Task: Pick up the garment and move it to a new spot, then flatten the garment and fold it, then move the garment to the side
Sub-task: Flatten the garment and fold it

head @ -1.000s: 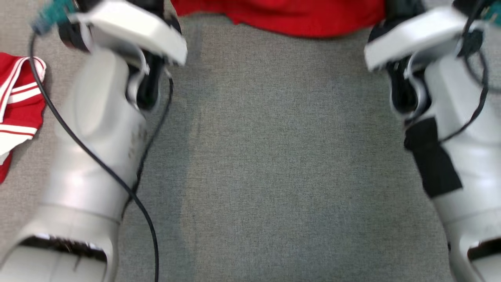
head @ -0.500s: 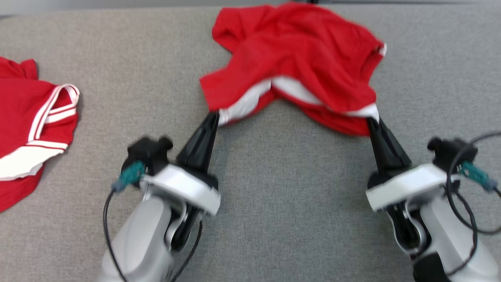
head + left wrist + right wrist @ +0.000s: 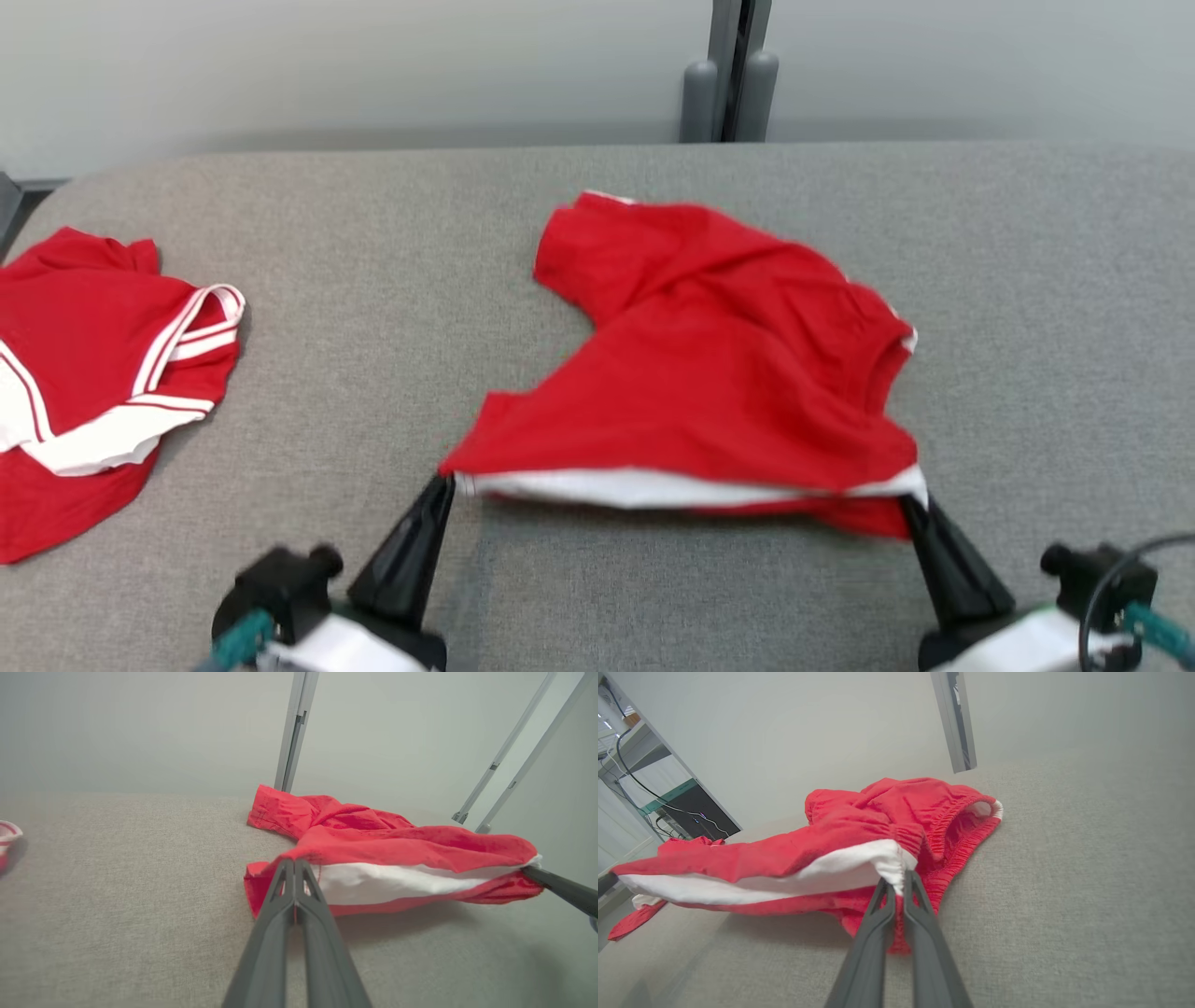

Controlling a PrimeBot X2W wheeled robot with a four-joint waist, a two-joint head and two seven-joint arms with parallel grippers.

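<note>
The red-and-white fabric garment (image 3: 719, 373) is clamped, stretched between left gripper (image 3: 448, 483) and right gripper (image 3: 907, 505); flattening and folding are judged not yet done.

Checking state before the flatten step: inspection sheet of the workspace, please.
Surface: grey fabric tabletop, flat where bare.
Job's things: red garment, its white-banded near edge stretched between both end effectors and raised; the far part rests on the tabletop.
Clutter: second red garment with white stripes, lying apart at the left.
Grippers: left end effector shut on the garment's left corner; right end effector shut on its right corner.
Cables: dark cable looping by the right wrist; teal connector by the left wrist.
Surroundings: pale wall and grey post behind the table.
</note>
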